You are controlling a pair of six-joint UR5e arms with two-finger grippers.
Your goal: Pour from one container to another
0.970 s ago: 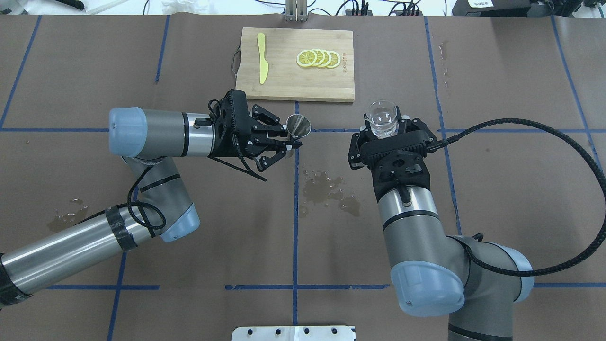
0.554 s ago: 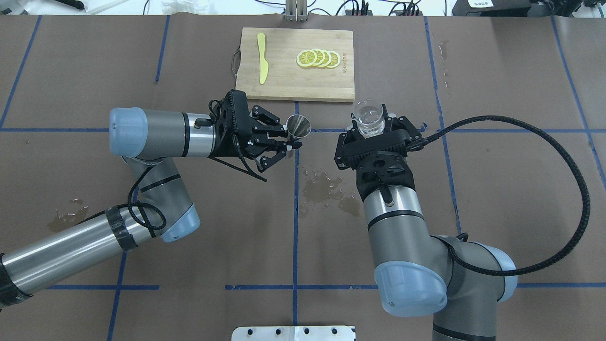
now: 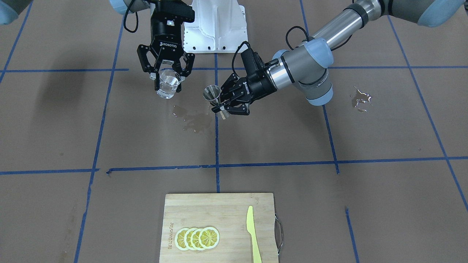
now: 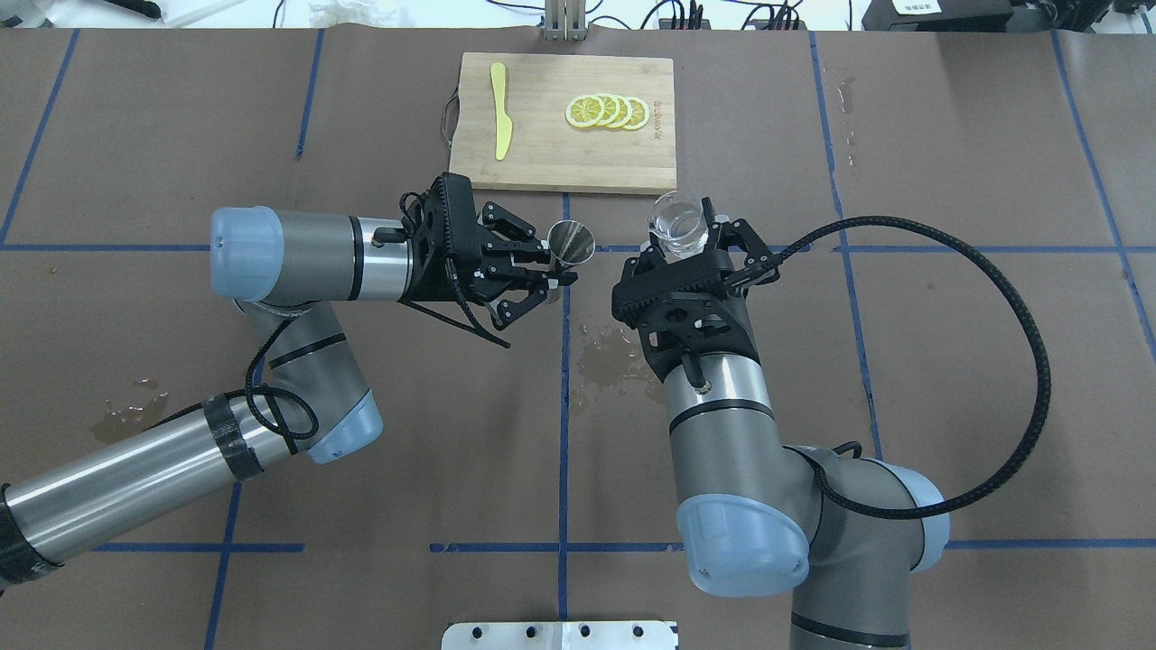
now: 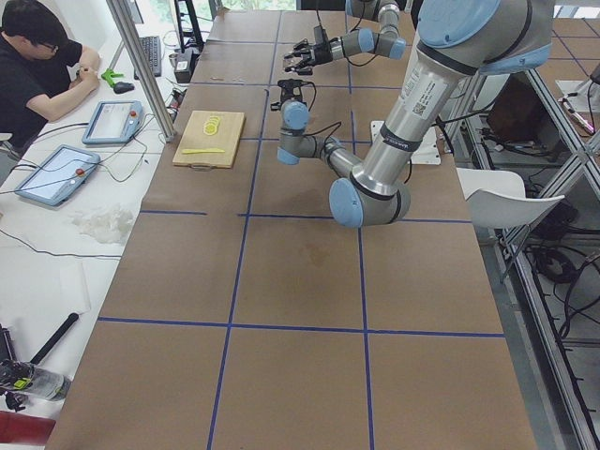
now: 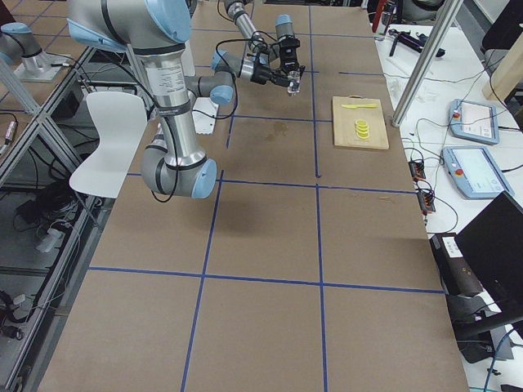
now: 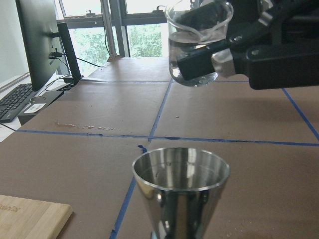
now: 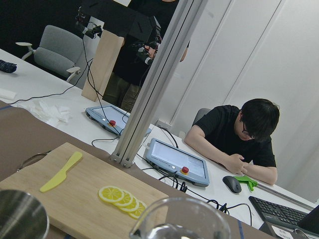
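A steel cone-shaped jigger (image 4: 571, 244) is held upright over the table's middle, with my left gripper (image 4: 553, 271) shut on its waist. In the left wrist view the jigger's open mouth (image 7: 179, 172) sits close below the lens. A clear glass beaker (image 4: 677, 221) with water in it hangs roughly upright in my right gripper (image 4: 684, 242), which is shut on it. The beaker (image 3: 167, 84) is a short way to the side of the jigger (image 3: 212, 93), apart from it and higher (image 7: 197, 45). The right wrist view shows the beaker's rim (image 8: 182, 219).
A bamboo cutting board (image 4: 564, 162) lies at the far middle with lemon slices (image 4: 608, 112) and a yellow knife (image 4: 499, 108). A wet stain (image 4: 623, 357) marks the paper below the grippers, another (image 4: 126, 411) at the left. An operator (image 5: 28, 66) sits beyond the table's far side.
My right arm has carried the beaker leftward, toward the jigger. The left arm and the jigger have stayed in place.
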